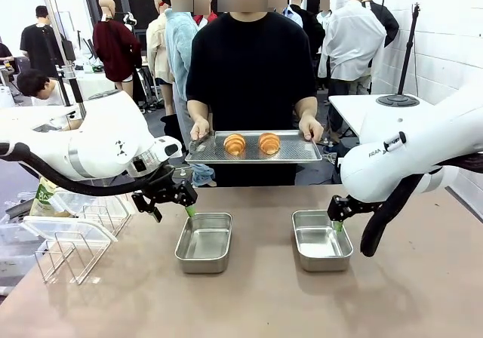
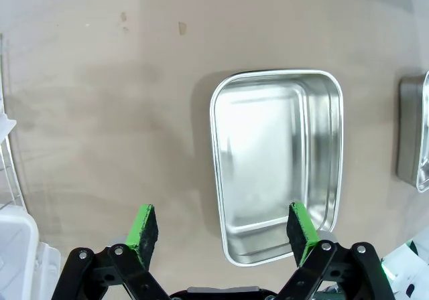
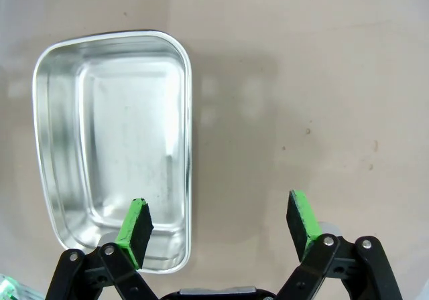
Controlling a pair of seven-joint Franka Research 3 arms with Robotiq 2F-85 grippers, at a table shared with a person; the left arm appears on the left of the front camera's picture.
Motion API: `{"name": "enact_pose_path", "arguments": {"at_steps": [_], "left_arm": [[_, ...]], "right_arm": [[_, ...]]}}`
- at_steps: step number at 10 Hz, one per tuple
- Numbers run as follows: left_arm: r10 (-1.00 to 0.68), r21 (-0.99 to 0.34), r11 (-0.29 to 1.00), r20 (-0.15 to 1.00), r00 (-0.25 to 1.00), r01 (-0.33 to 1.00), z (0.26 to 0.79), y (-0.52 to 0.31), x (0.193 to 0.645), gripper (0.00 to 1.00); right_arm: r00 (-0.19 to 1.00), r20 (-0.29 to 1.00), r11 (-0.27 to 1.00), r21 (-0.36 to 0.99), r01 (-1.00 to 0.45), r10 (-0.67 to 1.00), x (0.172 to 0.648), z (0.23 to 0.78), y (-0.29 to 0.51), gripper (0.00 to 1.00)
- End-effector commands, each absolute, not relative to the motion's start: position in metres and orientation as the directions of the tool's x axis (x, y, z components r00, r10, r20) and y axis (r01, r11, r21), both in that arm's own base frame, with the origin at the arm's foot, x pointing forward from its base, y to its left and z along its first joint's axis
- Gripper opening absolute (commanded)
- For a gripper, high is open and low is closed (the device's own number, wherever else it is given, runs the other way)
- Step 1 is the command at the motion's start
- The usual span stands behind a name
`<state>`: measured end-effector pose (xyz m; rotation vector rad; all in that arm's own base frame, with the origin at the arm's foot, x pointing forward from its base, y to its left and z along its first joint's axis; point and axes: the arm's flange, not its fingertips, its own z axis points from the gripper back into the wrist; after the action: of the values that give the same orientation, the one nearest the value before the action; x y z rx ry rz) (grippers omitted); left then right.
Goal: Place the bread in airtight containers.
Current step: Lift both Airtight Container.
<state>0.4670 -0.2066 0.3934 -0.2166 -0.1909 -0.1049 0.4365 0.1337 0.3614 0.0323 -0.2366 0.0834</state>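
The white left arm (image 1: 90, 145) carries a black cable (image 1: 68, 185); the right arm (image 1: 423, 153), white too, bears dark lettering; the left gripper (image 2: 220, 213) is black with green pads (image 2: 143, 228).

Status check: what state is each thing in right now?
Two golden-brown ridged rolls: lying on the perforated metal tray that a person holds.
Left shiny steel tin: empty, lid off.
Right shiny steel tin: empty, lid off.
Left black gripper: open, empty.
Right black gripper: open, empty.

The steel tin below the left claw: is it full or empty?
Empty, with no lid on. The tin shows only its bare shiny floor; the two croissants lie on the perforated tray that the person holds.
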Motion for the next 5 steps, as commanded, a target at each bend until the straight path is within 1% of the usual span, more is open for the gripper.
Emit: {"name": "enact_pose_path", "arguments": {"at_steps": [1,2,3,5], "left_arm": [[-0.026,-0.161,0.985,0.213,0.977,0.061,0.394,-0.219,0.47,1.0],[-0.004,-0.157,0.987,0.217,0.976,0.039,0.391,-0.227,0.477,1.0],[0.024,-0.12,0.993,0.222,0.975,0.003,0.386,-0.231,0.483,1.0],[0.051,-0.069,0.997,0.194,0.98,-0.038,0.376,-0.237,0.494,1.0]], "right_arm": [[0.962,0.272,0.999,0.049,-0.01,-0.004,0.438,0.365,0.145,1.0],[0.964,0.263,0.999,0.03,0.035,-0.042,0.444,0.364,0.151,1.0],[0.961,0.274,0.999,0.012,0.043,-0.045,0.45,0.363,0.155,1.0],[0.962,0.267,0.997,-0.031,0.072,-0.061,0.463,0.356,0.161,1.0]]}}
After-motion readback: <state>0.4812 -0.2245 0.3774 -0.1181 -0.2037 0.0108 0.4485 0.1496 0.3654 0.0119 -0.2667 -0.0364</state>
